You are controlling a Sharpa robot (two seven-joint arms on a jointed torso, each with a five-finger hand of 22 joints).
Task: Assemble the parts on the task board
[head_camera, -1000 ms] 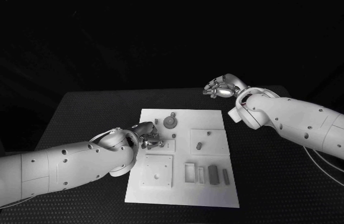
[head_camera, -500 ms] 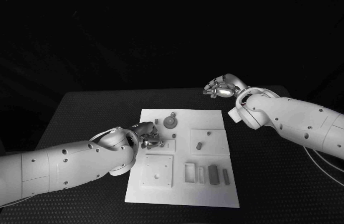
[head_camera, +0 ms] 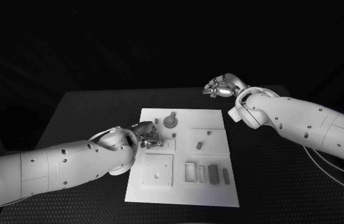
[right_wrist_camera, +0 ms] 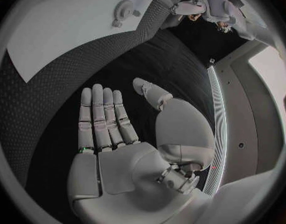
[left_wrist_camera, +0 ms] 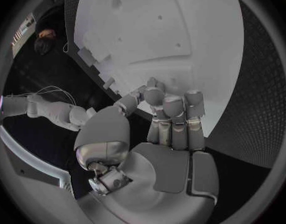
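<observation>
The task board [head_camera: 188, 154] lies flat in the middle of the black table [head_camera: 86, 110], its near end close to the bottom of the head view. The left hand [head_camera: 147, 134] sits over the board's left edge, about halfway along it, fingers curled inward and pointing down at a small raised square [head_camera: 162, 144]. The left wrist view shows those fingers [left_wrist_camera: 174, 114] bunched together with the thumb drawn in beside them, just above the white surface; whether a part is pinched under the tips is hidden by the fingers themselves, so I cannot tell if this hand holds anything.

The right hand [head_camera: 220, 87] hovers beyond the board's far right corner, over bare table and well apart from the board. In the right wrist view [right_wrist_camera: 112, 129] its fingers are straight and side by side, thumb spread off, palm empty.

On the board, a round grey part [head_camera: 170, 121] lies near the far edge, a small peg [head_camera: 199, 145] stands in the square plate on the right, and a few narrow grey bars [head_camera: 213, 174] lie in a row near the near right corner. Their finer shapes are hard to make out.
</observation>
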